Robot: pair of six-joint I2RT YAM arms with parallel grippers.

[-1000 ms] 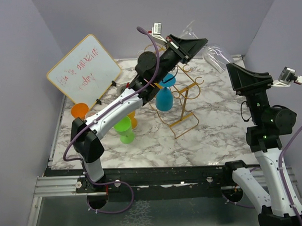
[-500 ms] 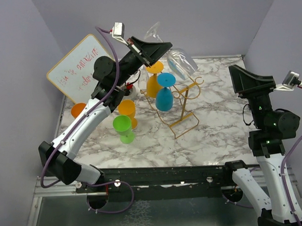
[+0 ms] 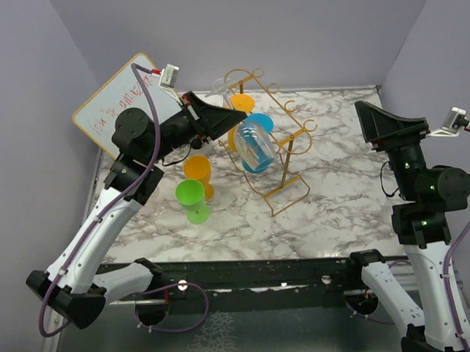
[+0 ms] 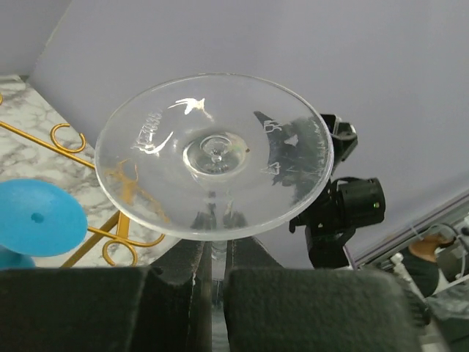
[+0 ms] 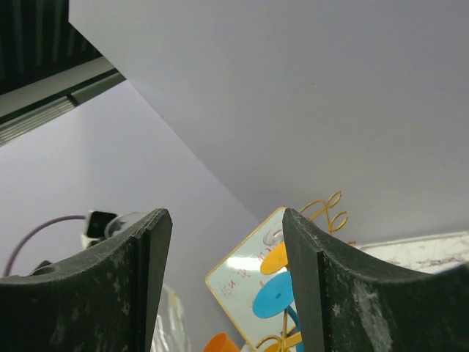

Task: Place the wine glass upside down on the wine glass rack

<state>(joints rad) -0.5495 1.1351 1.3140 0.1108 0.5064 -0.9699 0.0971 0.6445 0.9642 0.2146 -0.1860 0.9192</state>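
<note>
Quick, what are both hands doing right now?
Left hand: closed on the clear wine glass, at its stem.
Right hand: open, holding nothing.

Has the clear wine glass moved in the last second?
Yes. In the top view the wine glass has swung left and down the picture, from above-right of the gold rack to across its middle.

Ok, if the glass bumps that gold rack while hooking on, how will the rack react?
Probably light: the wine glass rack is thin wire, so a nudge from the wine glass may slide it. Its tall frame on a small rectangular base looks apt to tip, more so with the blue glass hanging high.
</note>
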